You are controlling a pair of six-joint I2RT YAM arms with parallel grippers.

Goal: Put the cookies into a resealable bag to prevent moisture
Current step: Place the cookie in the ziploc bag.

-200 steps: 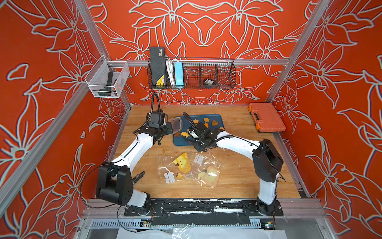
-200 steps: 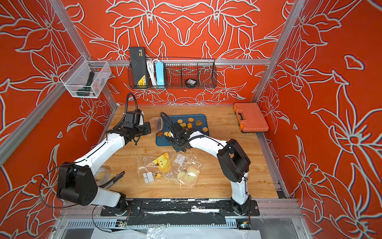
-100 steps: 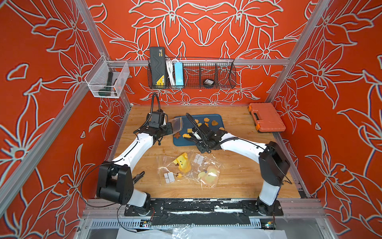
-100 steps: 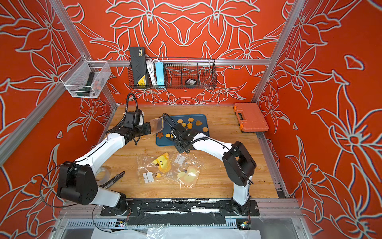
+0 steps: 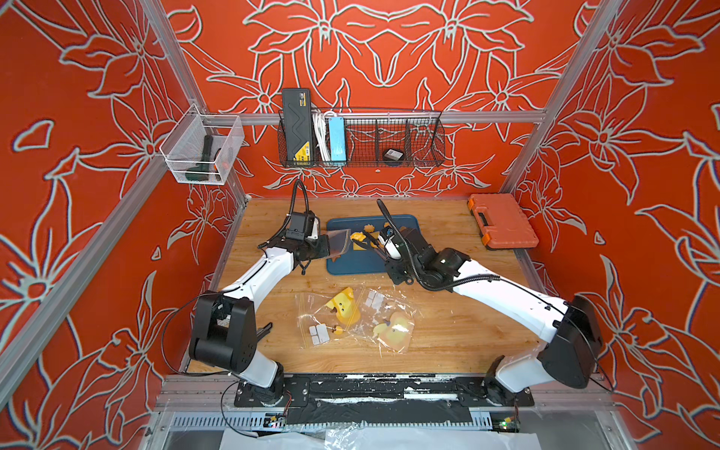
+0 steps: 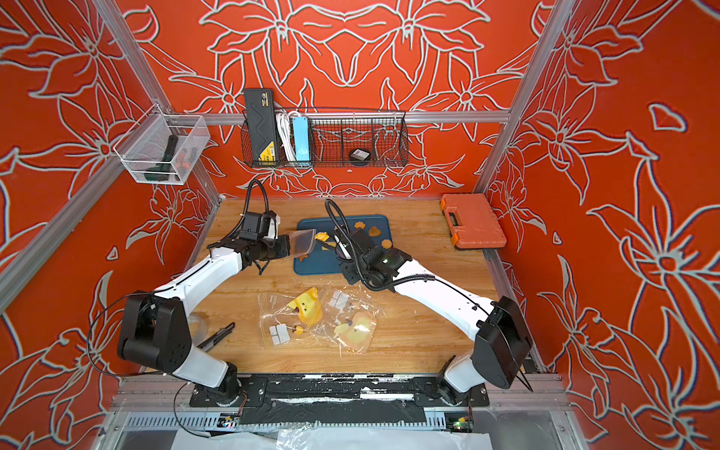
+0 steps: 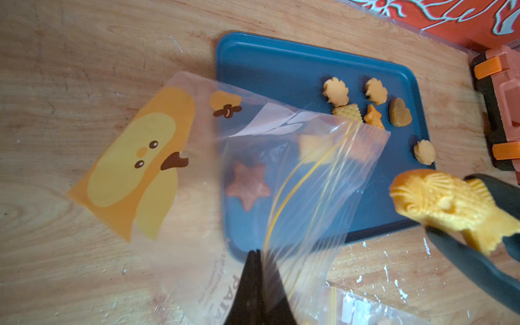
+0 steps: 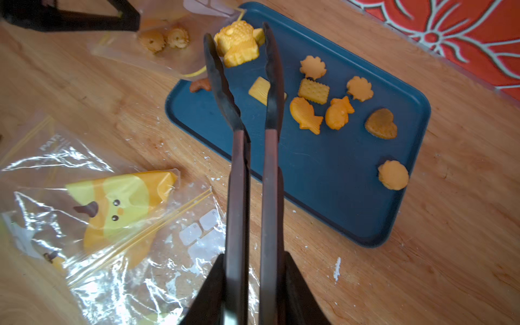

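Left wrist view: the left gripper (image 7: 260, 270) is pinched tight on the near edge of the clear, crinkly resealable bag (image 7: 281, 168), which is printed with a pale yellow cartoon figure. The bag hangs lifted over the left end of the dark blue rectangular tray (image 7: 281, 73), with its yellow-lined zip mouth turned to the right. A brown star-shaped cookie (image 7: 247, 185) shows through the plastic. In the right wrist view, two small round golden cookies (image 8: 164, 39) lie inside the bag.

The right gripper (image 8: 253, 270) is clamped on the handles of the long dark tongs (image 8: 239, 168). The tong tips squeeze a golden-yellow fish-shaped cookie (image 8: 237, 42) in the air, just right of the bag's mouth and apart from it.

The other cookies lie on the tray: a pale yellow rectangle (image 8: 260, 90) under the tongs, two orange flowers (image 8: 313, 67), a dotted rectangle (image 8: 313, 90), two orange fish (image 8: 305, 115), a brown heart (image 8: 381, 123) and a round orange one (image 8: 393, 174) further right.

In a top view, two spare clear printed bags (image 5: 350, 315) lie flat on the wooden table (image 5: 448, 331), near of the tray. An orange plastic case (image 5: 502, 226) sits at the far right.
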